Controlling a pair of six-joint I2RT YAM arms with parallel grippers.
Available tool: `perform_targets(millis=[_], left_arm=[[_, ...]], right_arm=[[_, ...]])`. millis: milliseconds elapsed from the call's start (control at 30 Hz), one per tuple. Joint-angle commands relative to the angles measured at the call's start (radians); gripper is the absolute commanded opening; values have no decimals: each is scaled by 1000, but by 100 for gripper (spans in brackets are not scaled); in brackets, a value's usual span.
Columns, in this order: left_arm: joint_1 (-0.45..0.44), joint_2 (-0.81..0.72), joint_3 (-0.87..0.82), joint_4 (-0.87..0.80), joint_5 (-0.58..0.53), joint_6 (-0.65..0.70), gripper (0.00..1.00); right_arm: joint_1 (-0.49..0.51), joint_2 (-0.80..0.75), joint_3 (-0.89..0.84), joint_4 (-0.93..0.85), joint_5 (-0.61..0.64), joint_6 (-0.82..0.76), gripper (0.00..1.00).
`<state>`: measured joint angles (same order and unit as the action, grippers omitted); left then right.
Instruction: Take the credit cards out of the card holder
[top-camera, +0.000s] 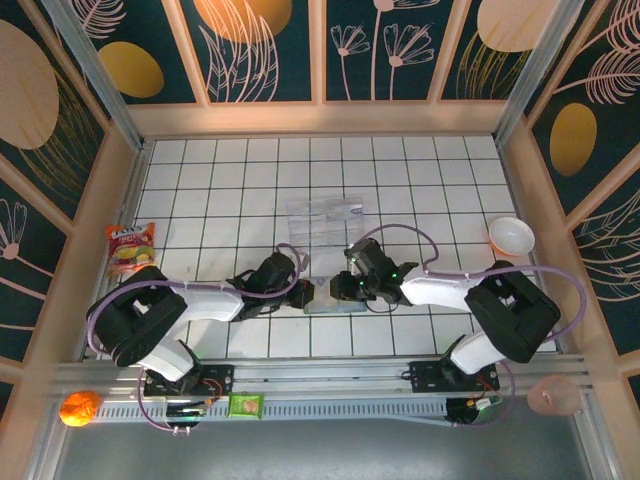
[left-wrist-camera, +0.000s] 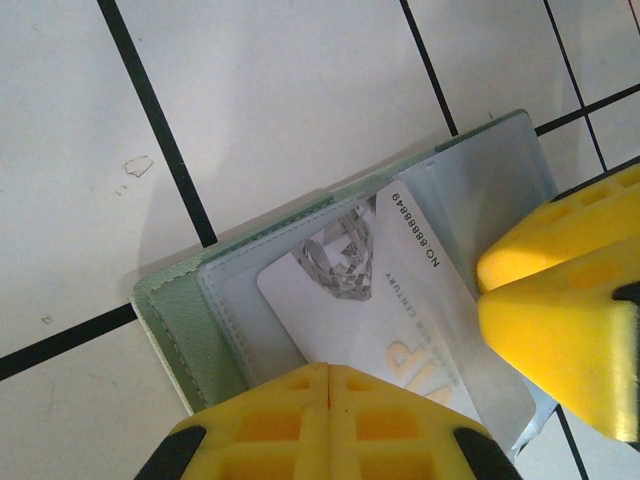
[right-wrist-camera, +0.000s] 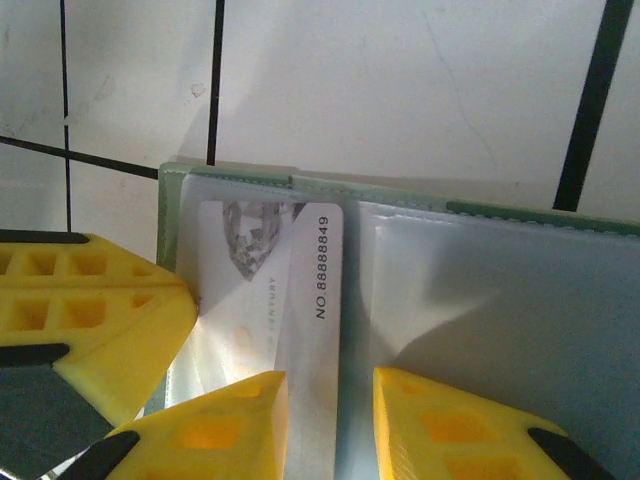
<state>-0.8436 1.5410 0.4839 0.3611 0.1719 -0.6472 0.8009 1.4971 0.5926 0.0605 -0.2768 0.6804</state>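
The card holder (left-wrist-camera: 170, 310) is found open on the bench (top-camera: 420, 170), a stiff, glossy credit card (left-wrist-camera: 370, 300) (judged slippery, best pinched by an exposed edge) lodged askew in its sleeve, the left fingers (left-wrist-camera: 260, 430) closed together over it, the right fingers (right-wrist-camera: 460, 425) narrowly parted, empty.

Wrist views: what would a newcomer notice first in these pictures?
A white card printed NO 88888849 lies inside the open grey-green card holder, with yellow fingers crowding it from two sides. In the top view the left arm and the right arm meet over that holder, and see-through plastic rectangles lie just beyond it.
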Motion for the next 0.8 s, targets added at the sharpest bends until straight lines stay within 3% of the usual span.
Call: perform_targets(millis=[0, 367, 633, 767], left_arm=[[1, 29, -36, -67, 7, 13, 0], [1, 31, -36, -57, 22, 13, 0], [3, 27, -38, -57, 22, 13, 0], [8, 31, -35, -53, 30, 11, 0]], right_arm=[[-18, 27, -19, 37, -78, 16, 29], [-49, 72, -55, 127, -171, 44, 18], [-58, 5, -88, 108, -117, 63, 0], [-69, -42, -111, 93, -93, 78, 0]])
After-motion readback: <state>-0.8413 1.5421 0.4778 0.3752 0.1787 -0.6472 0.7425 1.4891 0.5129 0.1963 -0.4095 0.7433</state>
